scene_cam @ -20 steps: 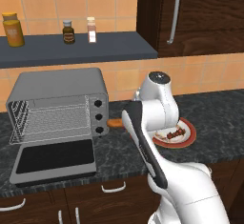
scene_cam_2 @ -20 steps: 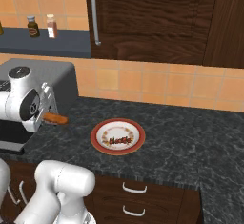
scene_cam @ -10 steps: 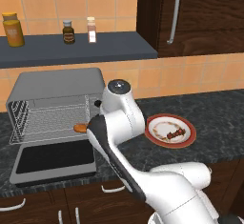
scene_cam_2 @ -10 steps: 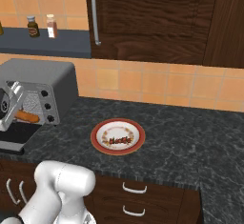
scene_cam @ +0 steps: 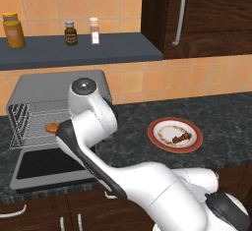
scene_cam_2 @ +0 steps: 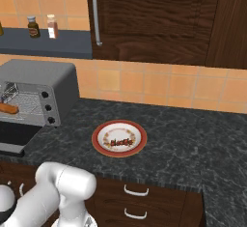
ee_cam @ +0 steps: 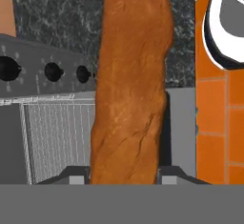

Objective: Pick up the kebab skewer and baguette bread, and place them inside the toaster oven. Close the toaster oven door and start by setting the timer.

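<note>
Now my fingers, clamped on the baguette bread, have swung left from the plate to just in front of the open toaster oven; kebab skewer remains plated

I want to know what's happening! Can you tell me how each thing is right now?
toaster oven door: dropped open, lying flat.
toaster oven: open, wire rack showing.
baguette bread: gripped, at the oven's rack.
gripper: shut on the bread.
kebab skewer: lying on the plate.
cabinet door: closed.
</note>
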